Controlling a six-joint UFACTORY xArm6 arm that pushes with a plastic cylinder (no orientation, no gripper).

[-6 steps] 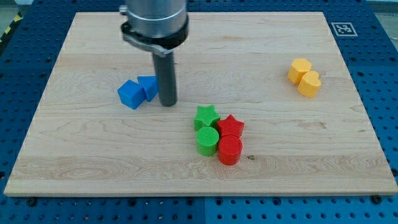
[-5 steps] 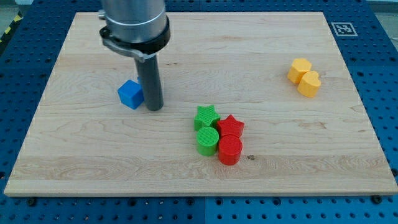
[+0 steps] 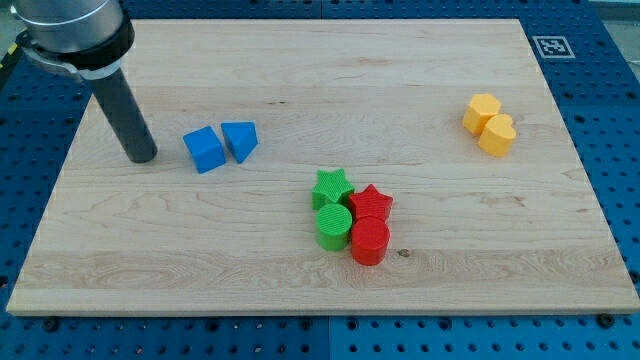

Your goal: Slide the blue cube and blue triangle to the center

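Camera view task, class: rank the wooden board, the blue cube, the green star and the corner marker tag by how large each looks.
1. wooden board
2. blue cube and green star: look alike, no ranking
3. marker tag: farther from the camera, so unsure

My tip (image 3: 142, 158) stands left of the touching blue cube (image 3: 205, 150) and blue triangle (image 3: 240, 140).

wooden board (image 3: 330, 60), blue perforated table (image 3: 620, 130)
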